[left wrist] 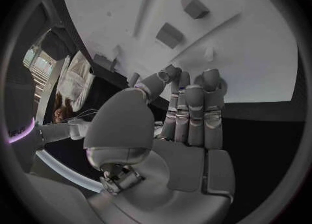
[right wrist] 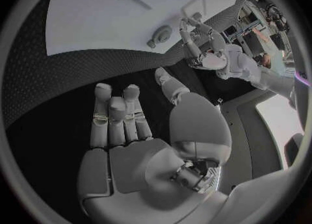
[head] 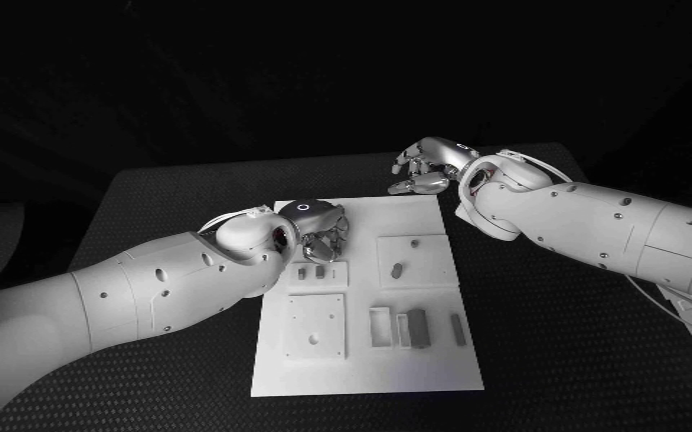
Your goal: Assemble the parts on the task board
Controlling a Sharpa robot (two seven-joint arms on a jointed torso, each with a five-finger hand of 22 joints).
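Two silver hands are at work here, and neither carries anything. The left hand (head: 320, 230) hangs over the far-left part of the white rectangular task board (head: 433, 367), fingers pointing down and close together, their tips just above the plate; the left wrist view shows the fingers (left wrist: 195, 115) straight and side by side with nothing between them, but the thumb tip has just closed against the index finger, probably to pick up or press a piece. Just beside it toward the robot lies a small raised white tile with two short grey parts (head: 317, 274) in it, and nearer still a larger square white tile (head: 315, 326) with small holes. To the right sits another white tile holding two grey parts, one peg-like and one smaller, and nearer the robot a cluster of upright grey block parts (head: 415, 328) with a slim grey bar (head: 457, 327) alongside. The right hand (head: 423, 167) rests well apart, at the board's far corner over the black textured worktop (head: 173, 202), fingers gently curled and apart, grasping nothing — seemingly parked to leave room. Assembly seems barely begun.
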